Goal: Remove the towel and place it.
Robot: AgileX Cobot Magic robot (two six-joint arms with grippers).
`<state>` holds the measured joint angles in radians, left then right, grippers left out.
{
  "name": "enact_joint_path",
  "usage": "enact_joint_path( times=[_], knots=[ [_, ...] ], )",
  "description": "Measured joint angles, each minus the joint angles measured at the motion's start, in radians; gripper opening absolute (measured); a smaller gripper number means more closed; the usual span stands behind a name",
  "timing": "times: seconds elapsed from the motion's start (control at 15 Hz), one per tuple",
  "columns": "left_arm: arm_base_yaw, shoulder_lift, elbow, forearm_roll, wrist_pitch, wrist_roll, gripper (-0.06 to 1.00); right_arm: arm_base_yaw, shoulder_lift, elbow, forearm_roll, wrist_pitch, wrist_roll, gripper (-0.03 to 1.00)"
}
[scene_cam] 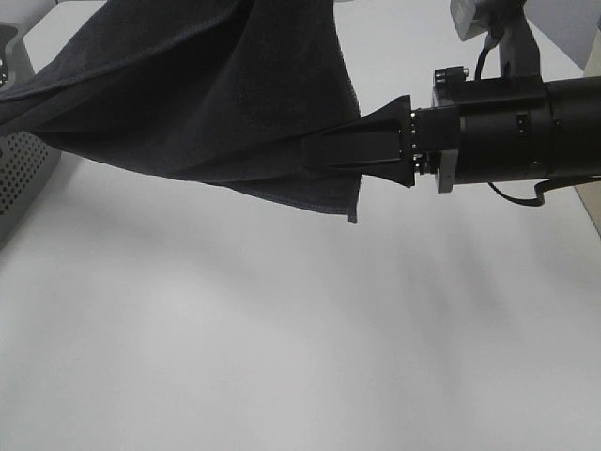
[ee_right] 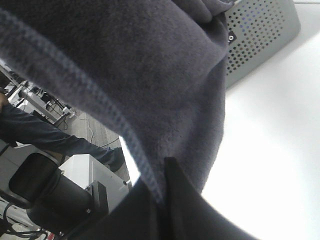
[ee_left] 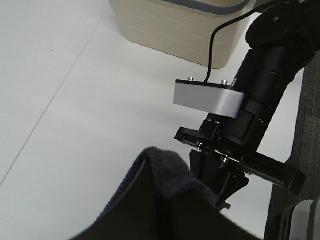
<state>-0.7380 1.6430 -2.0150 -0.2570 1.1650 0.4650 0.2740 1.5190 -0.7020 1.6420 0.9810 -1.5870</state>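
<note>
The dark towel [scene_cam: 207, 94] hangs in the air across the top left of the exterior view, one corner drooping below my right gripper [scene_cam: 321, 155]. The right gripper reaches in from the right and is shut on the towel's right edge. The left wrist view shows that same gripper [ee_left: 222, 199] biting into the towel [ee_left: 160, 205]. In the right wrist view the towel [ee_right: 125, 65] fills the upper left of the frame over one dark fingertip [ee_right: 172, 195]. My left gripper's fingers are outside the exterior view; the towel rises toward them.
The grey perforated basket [scene_cam: 19, 178] stands at the left edge under the towel; it also shows in the right wrist view [ee_right: 260, 35]. A beige bin [ee_left: 185, 25] stands behind the right arm. The white table [scene_cam: 282, 329] spreads below.
</note>
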Motion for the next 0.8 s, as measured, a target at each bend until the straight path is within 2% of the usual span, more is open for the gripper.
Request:
enact_joint_path(
  times=[0.13,0.27,0.47,0.6,0.67,0.73,0.8],
  knots=[
    [0.000,0.000,0.000,0.000,0.001,0.050,0.00,0.000,-0.014,-0.052,-0.141,-0.044,0.182,0.01],
    [0.000,0.000,0.000,0.000,0.013,0.131,0.00,0.000,-0.042,-0.136,-0.314,-0.053,0.418,0.01],
    [0.000,0.000,0.000,0.034,0.048,0.264,0.00,0.000,-0.101,-0.305,-0.634,-0.028,0.797,0.01],
    [0.000,0.000,0.000,0.096,0.051,0.297,0.00,0.000,-0.114,-0.448,-0.862,0.050,1.022,0.01],
    [0.000,0.000,0.000,0.146,0.047,0.302,0.00,0.000,-0.115,-0.522,-0.963,0.086,1.103,0.01],
    [0.000,0.000,0.000,0.172,0.039,0.304,0.00,0.000,-0.115,-0.562,-1.015,0.102,1.140,0.01],
    [0.000,0.000,0.000,0.251,-0.002,0.305,0.00,0.000,-0.115,-0.673,-1.140,0.116,1.223,0.01]
  ],
)
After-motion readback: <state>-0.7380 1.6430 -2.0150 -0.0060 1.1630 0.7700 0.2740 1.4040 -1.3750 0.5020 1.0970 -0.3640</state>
